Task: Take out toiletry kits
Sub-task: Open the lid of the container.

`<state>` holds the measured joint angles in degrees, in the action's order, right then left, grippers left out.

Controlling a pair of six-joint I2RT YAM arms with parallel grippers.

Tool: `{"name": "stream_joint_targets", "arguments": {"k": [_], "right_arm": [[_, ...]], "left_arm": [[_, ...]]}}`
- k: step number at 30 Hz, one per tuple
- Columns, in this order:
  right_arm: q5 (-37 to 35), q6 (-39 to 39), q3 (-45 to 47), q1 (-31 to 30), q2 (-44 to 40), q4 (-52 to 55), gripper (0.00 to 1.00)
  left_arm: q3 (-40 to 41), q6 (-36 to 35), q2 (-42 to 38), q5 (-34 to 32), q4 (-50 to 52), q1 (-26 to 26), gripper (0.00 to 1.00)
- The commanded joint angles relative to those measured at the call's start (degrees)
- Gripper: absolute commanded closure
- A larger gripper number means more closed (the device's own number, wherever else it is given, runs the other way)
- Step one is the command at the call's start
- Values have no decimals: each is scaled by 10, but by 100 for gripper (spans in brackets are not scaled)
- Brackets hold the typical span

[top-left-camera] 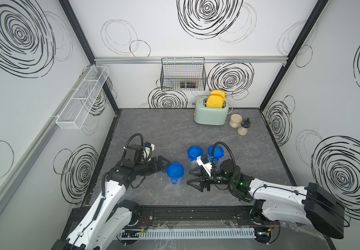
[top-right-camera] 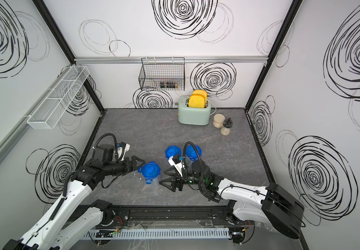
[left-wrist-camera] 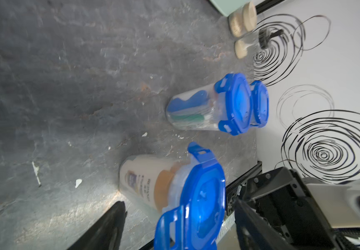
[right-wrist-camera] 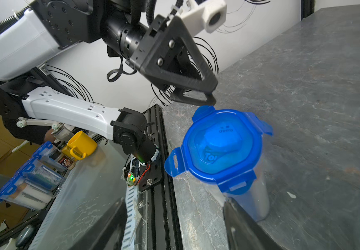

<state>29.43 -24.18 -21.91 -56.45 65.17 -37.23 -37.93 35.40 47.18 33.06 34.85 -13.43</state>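
The whole bench [top-left-camera: 164, 129] is viewed from high above in both top views; one jar [left-wrist-camera: 148, 179] is shared closely by the wrist views.

In a top view, the white-shelled left arm [top-left-camera: 112, 194] at lower left and right arm [top-left-camera: 278, 190] at lower right share black joints, ribbed black cables [top-left-camera: 218, 142] and white camera mounts [right-wrist-camera: 205, 13]; triangular black fingers [right-wrist-camera: 164, 53] bear silver screws.

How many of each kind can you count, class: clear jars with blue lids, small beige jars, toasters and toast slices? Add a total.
Clear jars with blue lids: 3
Small beige jars: 2
Toaster: 1
Toast slices: 2
Total: 8
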Motion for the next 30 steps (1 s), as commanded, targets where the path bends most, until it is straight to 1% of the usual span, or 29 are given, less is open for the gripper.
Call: {"name": "stream_joint_targets", "arguments": {"k": [1,6,14,20,25,27,30], "right_arm": [[-5,1,-14,3,3,8,28],[-5,1,-15,2,7,7,28],[-5,1,-16,3,10,8,28],[0,-6,-10,3,13,-4,28],[0,-10,0,2,15,-18,28],[1,-10,0,2,17,-17,28],[5,-10,-1,0,17,-18,27]], "left_arm": [[15,-6,-1,38,-12,3,21],[30,-7,-7,72,-24,0,35],[32,-15,-10,69,-13,-1,58],[19,-31,-11,48,7,-2,64],[10,-38,-12,47,18,-2,74],[7,-38,-14,46,20,-2,80],[1,-40,-14,47,25,-1,84]]}}
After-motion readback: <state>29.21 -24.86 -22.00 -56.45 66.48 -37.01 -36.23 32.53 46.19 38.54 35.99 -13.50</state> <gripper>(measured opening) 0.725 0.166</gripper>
